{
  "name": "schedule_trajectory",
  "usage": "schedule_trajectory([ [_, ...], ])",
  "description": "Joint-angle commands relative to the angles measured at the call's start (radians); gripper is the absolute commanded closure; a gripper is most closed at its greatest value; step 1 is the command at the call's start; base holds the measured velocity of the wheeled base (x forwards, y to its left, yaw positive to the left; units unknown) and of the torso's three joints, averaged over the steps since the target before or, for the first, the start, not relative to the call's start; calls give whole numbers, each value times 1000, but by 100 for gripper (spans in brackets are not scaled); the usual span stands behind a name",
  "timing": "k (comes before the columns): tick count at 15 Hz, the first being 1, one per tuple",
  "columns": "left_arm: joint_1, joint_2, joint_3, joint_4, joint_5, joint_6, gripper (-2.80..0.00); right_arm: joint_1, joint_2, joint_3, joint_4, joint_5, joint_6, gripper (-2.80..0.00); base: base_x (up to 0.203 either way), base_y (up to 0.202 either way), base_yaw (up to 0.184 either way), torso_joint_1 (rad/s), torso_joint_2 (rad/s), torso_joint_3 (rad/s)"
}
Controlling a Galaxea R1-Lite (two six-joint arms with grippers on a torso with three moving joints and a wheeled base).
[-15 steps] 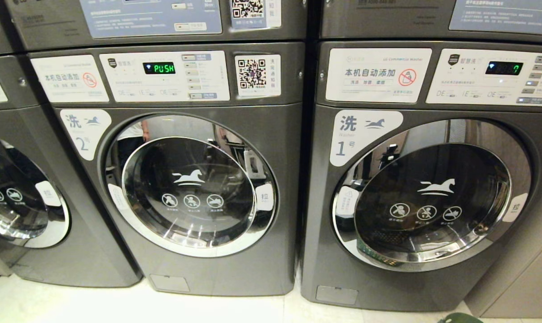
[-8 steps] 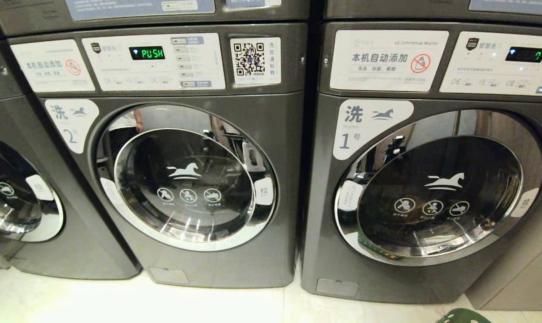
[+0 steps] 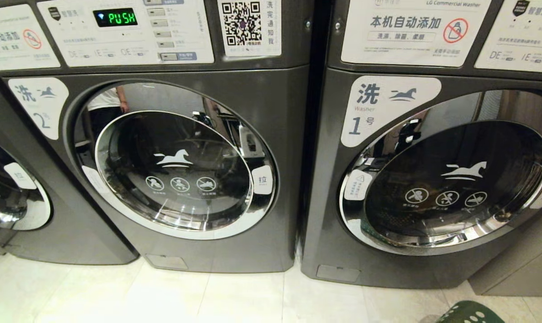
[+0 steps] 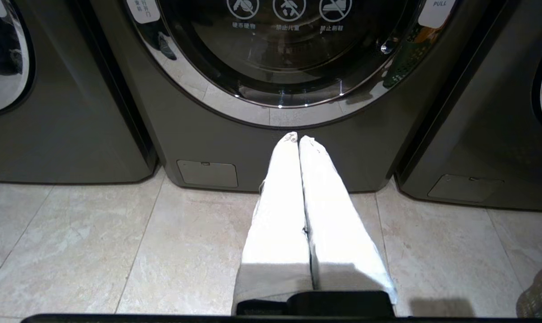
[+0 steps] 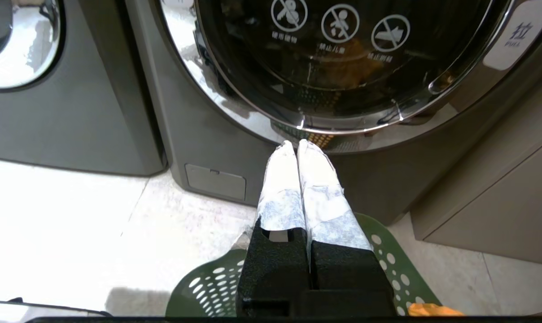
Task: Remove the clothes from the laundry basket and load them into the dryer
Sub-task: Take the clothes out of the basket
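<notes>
Grey front-loading machines stand in a row with their round glass doors shut; those numbered 1 and 2 are marked as washers. Machine 1 is at the right and machine 2 at the centre. The green perforated laundry basket sits on the floor before machine 1. It lies under my right gripper, which is shut and empty, pointing at that machine's base. An orange piece of clothes shows at the basket's edge. My left gripper is shut and empty, low before machine 2's door. Neither arm shows in the head view.
A third machine stands at the far left. Pale floor tiles run in front of the row. A beige cabinet side stands right of machine 1. Each door has a white pull tab on its right rim.
The whole head view has shifted: the machines have slid upward and look nearer, so the camera has tipped down. More floor and more of the green basket show. The machine doors stay shut.
</notes>
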Motion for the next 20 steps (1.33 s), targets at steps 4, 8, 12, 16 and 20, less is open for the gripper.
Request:
schedule_trajectory([
  [4, 0, 2, 0, -1, 1, 0, 0, 0, -2, 0, -1, -1, 6, 0, 0, 0, 0, 1, 4, -204],
  [8, 0, 2, 0, -1, 0, -2, 0, 0, -2, 0, -1, -1, 6, 0, 0, 0, 0, 4, 5, -194],
  [12, 0, 2, 0, -1, 0, -2, 0, 0, -2, 0, -1, -1, 7, 0, 0, 0, 0, 7, 2, -200],
  [16, 0, 2, 0, -1, 1, -6, 0, 0, -2, 1, -1, -1, 14, 0, 0, 0, 0, 0, 5, -196],
  [20, 0, 2, 2, -2, 1, -8, 0, 0, -2, 0, -1, -1, 12, 0, 0, 0, 0, 0, 2, -185],
])
